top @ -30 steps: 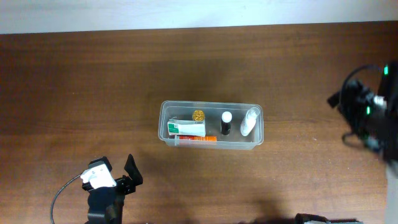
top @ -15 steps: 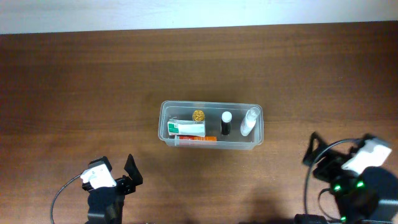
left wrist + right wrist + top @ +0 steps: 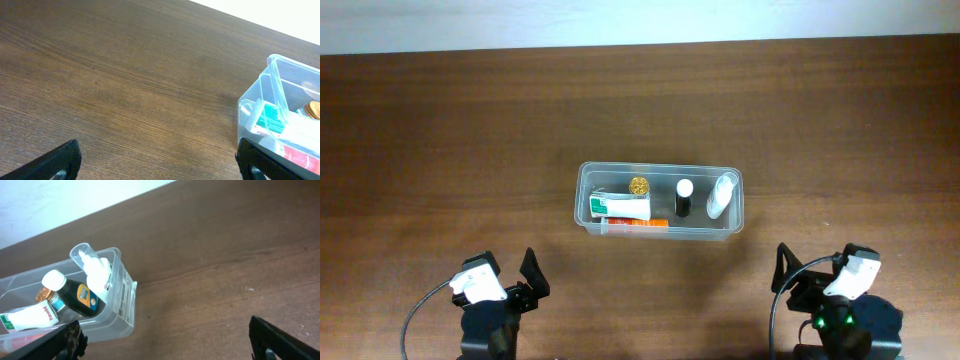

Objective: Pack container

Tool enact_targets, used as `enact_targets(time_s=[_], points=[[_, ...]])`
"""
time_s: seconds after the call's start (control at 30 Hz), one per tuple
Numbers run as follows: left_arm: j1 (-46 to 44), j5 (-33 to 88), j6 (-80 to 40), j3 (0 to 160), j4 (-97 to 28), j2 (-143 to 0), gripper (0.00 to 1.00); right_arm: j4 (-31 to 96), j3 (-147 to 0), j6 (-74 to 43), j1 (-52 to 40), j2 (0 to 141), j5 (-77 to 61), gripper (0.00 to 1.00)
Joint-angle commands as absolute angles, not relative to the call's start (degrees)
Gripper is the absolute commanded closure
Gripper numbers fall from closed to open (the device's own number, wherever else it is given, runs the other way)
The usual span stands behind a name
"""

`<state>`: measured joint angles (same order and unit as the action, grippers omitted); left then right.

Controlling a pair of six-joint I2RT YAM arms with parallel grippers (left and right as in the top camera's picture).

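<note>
1. Overhead view, nearest edge: left gripper (image 3: 505,278) and right gripper (image 3: 815,275) low at the two near corners of the table (image 3: 440,130), well apart from each other.
2. Left wrist view: jaws spread wide, one dark tip in each lower corner, brown wood showing between them, gripping and touching no object.
3. Right wrist view: jaws likewise spread wide, tips in both lower corners, wood between them, gripping and touching no object.
4. Farther out, about midway across the table and between the two arms: the container (image 3: 582,205), a clear tub with its long side toward the arms, apart from both grippers.
5. Inside it, left to right: green-and-white tube (image 3: 620,206) beside an orange tube (image 3: 638,224) along the near wall, gold cap (image 3: 639,185) behind them, dark bottle (image 3: 684,207) with a white cap, white bottle (image 3: 721,195) at the right end.
6. Farthest: pale strip (image 3: 620,20) past the table's far edge.
</note>
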<state>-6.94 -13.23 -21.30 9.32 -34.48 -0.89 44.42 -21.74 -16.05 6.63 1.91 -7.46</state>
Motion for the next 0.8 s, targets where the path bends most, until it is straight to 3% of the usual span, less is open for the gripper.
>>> enact_targets(time_s=[0.0,0.77], points=[[-6.6,-12.8,-21.6,9.1,-34.5,-0.3,0.00,43.3,-19.2,-15.2,6.2,0.2,-8.4,0.02],[-6.6,-12.8,-21.6,9.1,-34.5,-0.3,0.00,42.3,-9.5,-15.2,6.2,0.2,-8.2,0.01]])
